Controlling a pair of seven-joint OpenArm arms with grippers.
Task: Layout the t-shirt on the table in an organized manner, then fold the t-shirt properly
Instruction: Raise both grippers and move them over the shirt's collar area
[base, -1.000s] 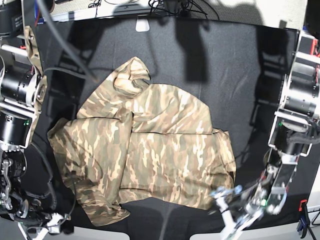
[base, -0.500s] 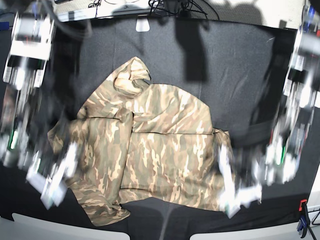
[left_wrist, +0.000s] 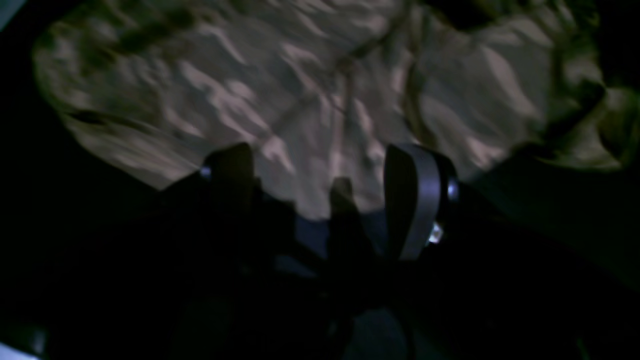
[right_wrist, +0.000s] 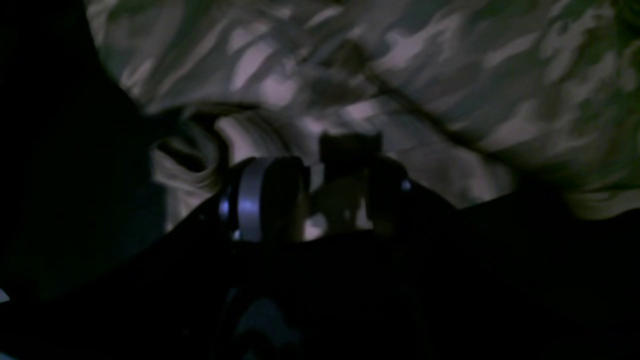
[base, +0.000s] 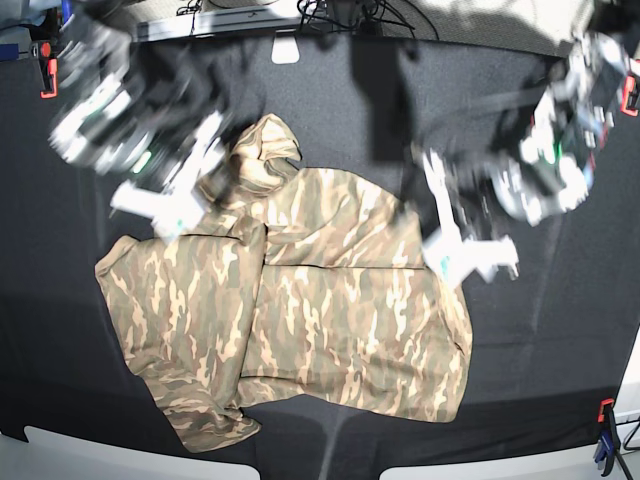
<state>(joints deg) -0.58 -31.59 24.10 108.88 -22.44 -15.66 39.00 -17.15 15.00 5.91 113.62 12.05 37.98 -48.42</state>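
Pincers: left gripper (base: 462, 248) part-open, right gripper (base: 175, 205) part-open, both empty over t-shirt (base: 300, 310) crumpled mid-table (base: 330, 100); layout step; nxt pinch far corners, spread flat.

The wide flat table covered in matte black cloth (base: 330, 110) is filling nearly the whole base view. Faint creases are showing in the cloth toward the upper centre of the frame. A large soft short-sleeved t-shirt in tan, beige, brown and olive camouflage streaks (base: 330, 320) is lying directly on the cloth, occupying the centre and lower left of the frame. The garment is lying rumpled, with overlapping layers and a bunched knot of fabric at its upper left end. A small orange clamp (base: 604, 412) is sitting at the table's edge in the lower right corner.
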